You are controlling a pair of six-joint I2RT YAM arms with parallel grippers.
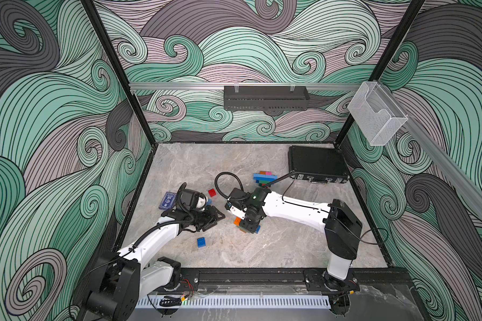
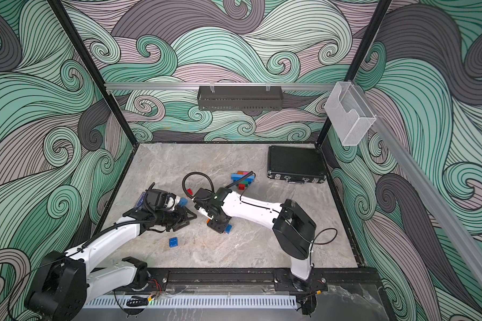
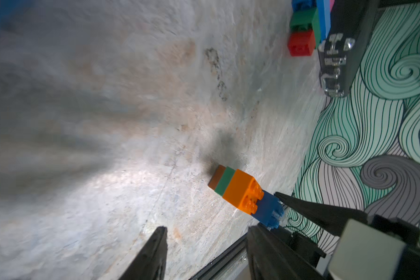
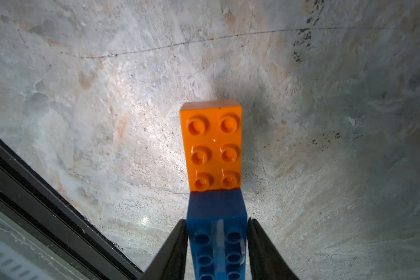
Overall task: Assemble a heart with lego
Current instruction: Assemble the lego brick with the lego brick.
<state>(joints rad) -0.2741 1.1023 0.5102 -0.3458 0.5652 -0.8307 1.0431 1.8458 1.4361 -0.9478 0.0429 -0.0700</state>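
Near the middle of the counter (image 1: 262, 255), between the two arms, a small stack (image 3: 238, 191) of lego. From the bottom: a brownish-orange layer, then a thin green layer, then an orange brick (image 4: 214, 145) with six studs left uncovered. On the other end of the orange one, a dark blue brick (image 4: 217, 208). Standing on the counter or held just above it: cannot tell.

Right claw (image 4: 216, 220) pointing down, one finger on each side of the dark blue brick, very close against its walls. Pressing on it or loose beside it: not possible to tell.

Left claw (image 3: 207, 228) just beside the stack and not touching it. Fingers apart, only bare counter between them.

Farther back, near the black case (image 1: 317, 164), a bigger built piece (image 1: 265, 178) of light blue, pink, green, orange and red bricks.

Loose on the counter:
- a red brick (image 1: 212, 192), between the two wrists and a little behind them
- a light blue brick (image 2: 183, 201), close to the left wrist
- a dark blue square brick (image 1: 201, 241), studs up, in front of the left claw and well apart from the stack

Beside the left wrist, partly hidden by it, a dark blue card box (image 1: 167, 200).
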